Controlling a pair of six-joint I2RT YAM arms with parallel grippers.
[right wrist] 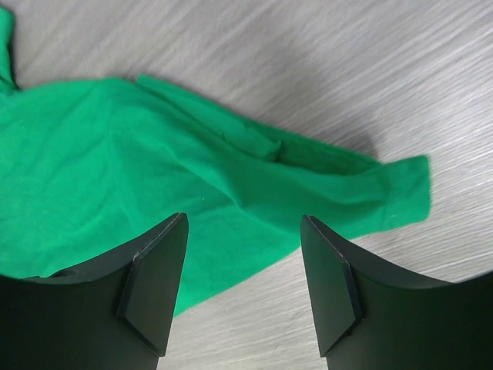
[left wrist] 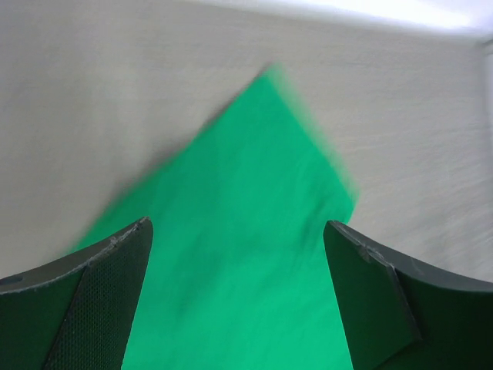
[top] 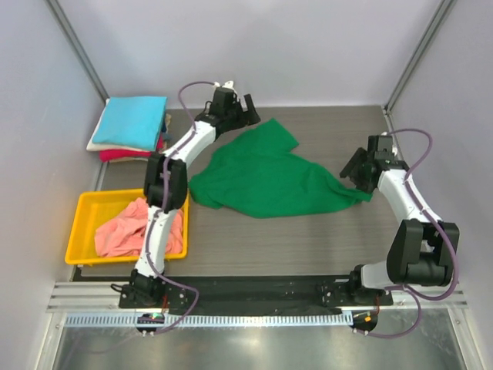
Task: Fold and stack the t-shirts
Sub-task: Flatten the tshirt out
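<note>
Across centre frame, locate green t-shirt (top: 269,177) crumpled on table (top: 323,231). Note left gripper (top: 250,116) at upper centre and right gripper (top: 350,171) at right, both spread wide, empty. Expect bunching from pinching one edge only or doubled layers.

1. The green t-shirt (top: 266,177) is soft matt cloth, creased.
2. The counter (top: 308,243) under the green t-shirt is grey and matt, with a fine wood-like grain.
3. The tray (top: 100,206) left of the green t-shirt is smooth yellow plastic, faintly glossy.
4. The salmon-pink t-shirt (top: 123,231) is crumpled matt cloth.
5. The left fingers (left wrist: 85,308) are dark matt plastic, one with a finely meshed pad.
6. The right fingers (right wrist: 154,293) are dark, matt and smooth.
</note>
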